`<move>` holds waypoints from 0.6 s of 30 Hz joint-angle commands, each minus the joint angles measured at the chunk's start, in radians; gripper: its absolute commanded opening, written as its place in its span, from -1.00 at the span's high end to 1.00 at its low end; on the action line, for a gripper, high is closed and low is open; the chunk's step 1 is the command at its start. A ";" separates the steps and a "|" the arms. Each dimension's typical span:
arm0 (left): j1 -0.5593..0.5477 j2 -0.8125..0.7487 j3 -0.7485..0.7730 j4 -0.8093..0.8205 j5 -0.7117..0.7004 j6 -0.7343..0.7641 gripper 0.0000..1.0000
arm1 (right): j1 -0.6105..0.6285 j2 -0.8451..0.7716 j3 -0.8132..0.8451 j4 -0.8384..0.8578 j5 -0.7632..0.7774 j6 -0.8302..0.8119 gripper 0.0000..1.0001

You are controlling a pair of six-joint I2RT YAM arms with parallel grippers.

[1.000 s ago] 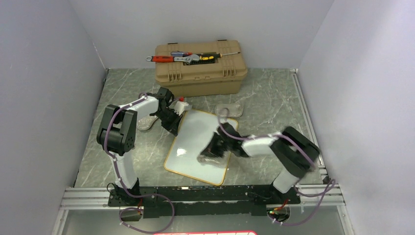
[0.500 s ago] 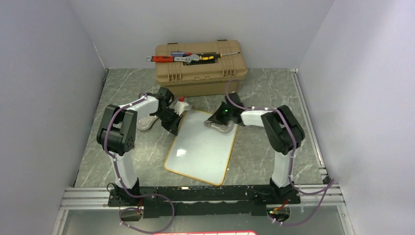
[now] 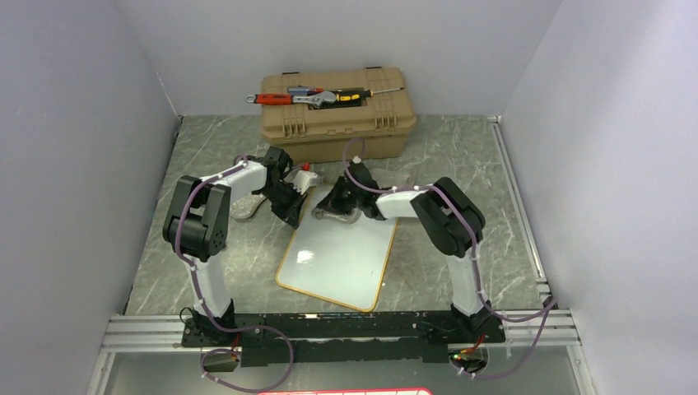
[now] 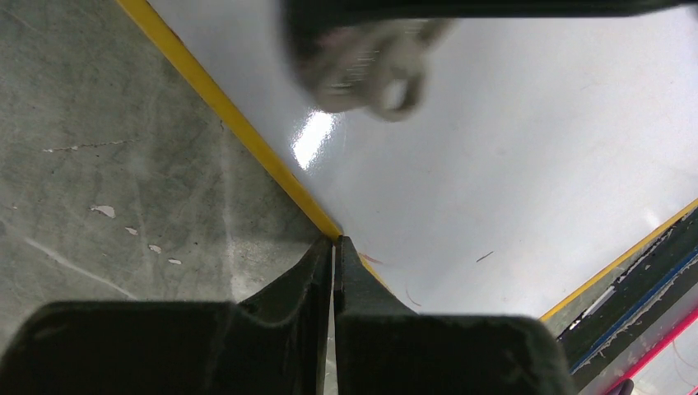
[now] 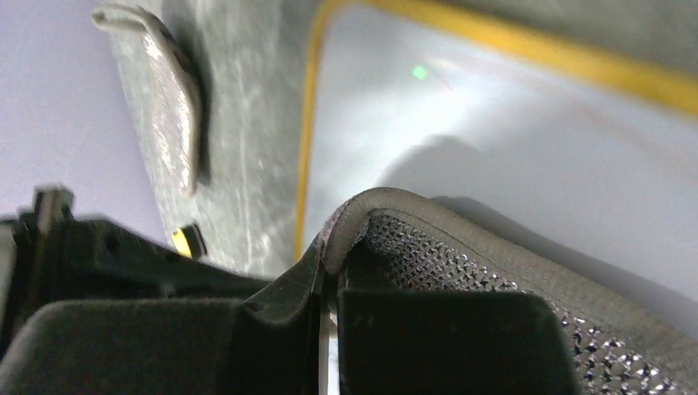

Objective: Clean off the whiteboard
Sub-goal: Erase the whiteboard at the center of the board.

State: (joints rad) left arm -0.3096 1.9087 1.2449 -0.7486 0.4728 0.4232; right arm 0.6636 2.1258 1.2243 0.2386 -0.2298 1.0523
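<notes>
The whiteboard (image 3: 342,255) lies flat on the table, glossy white with a yellow rim, and no scribbles show in the top view. A few faint marks (image 4: 486,257) show in the left wrist view. My left gripper (image 3: 295,218) is shut, its tips (image 4: 335,243) resting on the board's left rim. My right gripper (image 3: 333,204) is shut on a grey mesh cloth (image 5: 461,247) at the board's far left corner, and the cloth lies against the white surface (image 5: 494,123). The left wrist view shows that cloth (image 4: 366,70) blurred.
A tan toolbox (image 3: 333,123) stands behind the board with a wrench and screwdrivers (image 3: 309,97) on its lid. A second grey cloth (image 3: 245,206) lies left of the left gripper. A small red-capped item (image 3: 306,173) sits by the board's far left corner.
My right gripper carried the cloth from the board's near right part up to its far edge, then left to the far left corner. The left arm stayed still.
</notes>
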 commanded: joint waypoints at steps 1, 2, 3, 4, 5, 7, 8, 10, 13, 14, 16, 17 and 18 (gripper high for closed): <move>-0.003 0.047 -0.027 -0.011 -0.114 0.038 0.82 | -0.005 -0.118 -0.255 -0.174 0.061 -0.041 1.00; -0.001 0.045 -0.023 -0.013 -0.118 0.036 0.82 | -0.005 -0.170 -0.299 -0.193 0.075 -0.049 1.00; 0.002 0.042 -0.016 -0.018 -0.118 0.034 0.82 | -0.005 -0.224 -0.343 -0.207 0.084 -0.059 1.00; 0.006 0.037 -0.010 -0.026 -0.115 0.034 0.82 | -0.006 -0.274 -0.381 -0.227 0.098 -0.066 1.00; 0.010 0.025 -0.006 -0.033 -0.113 0.033 0.81 | -0.008 -0.343 -0.415 -0.258 0.116 -0.076 1.00; 0.013 -0.010 -0.004 -0.044 -0.119 0.032 0.82 | -0.017 -0.437 -0.455 -0.325 0.144 -0.095 1.00; 0.015 -0.028 -0.003 -0.050 -0.126 0.033 0.82 | -0.024 -0.482 -0.465 -0.363 0.165 -0.103 1.00; 0.018 -0.070 -0.001 -0.065 -0.141 0.035 0.82 | -0.051 -0.558 -0.479 -0.427 0.194 -0.119 1.00; 0.027 -0.128 0.008 -0.092 -0.158 0.041 0.82 | -0.136 -0.647 -0.496 -0.490 0.197 -0.140 1.00; 0.033 -0.148 0.012 -0.103 -0.164 0.041 0.82 | -0.160 -0.679 -0.496 -0.512 0.201 -0.151 1.00; 0.047 -0.188 0.030 -0.133 -0.170 0.044 0.80 | -0.195 -0.735 -0.485 -0.550 0.205 -0.176 1.00; 0.055 -0.210 0.041 -0.148 -0.177 0.046 0.75 | -0.208 -0.765 -0.474 -0.571 0.210 -0.187 1.00; 0.063 -0.235 0.053 -0.161 -0.190 0.048 0.63 | -0.221 -0.795 -0.459 -0.595 0.224 -0.197 1.00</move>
State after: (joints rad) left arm -0.2714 1.7954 1.2457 -0.8398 0.3271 0.4488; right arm 0.4835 1.4448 0.7311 -0.2268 -0.0689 0.9283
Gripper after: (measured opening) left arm 0.118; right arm 0.045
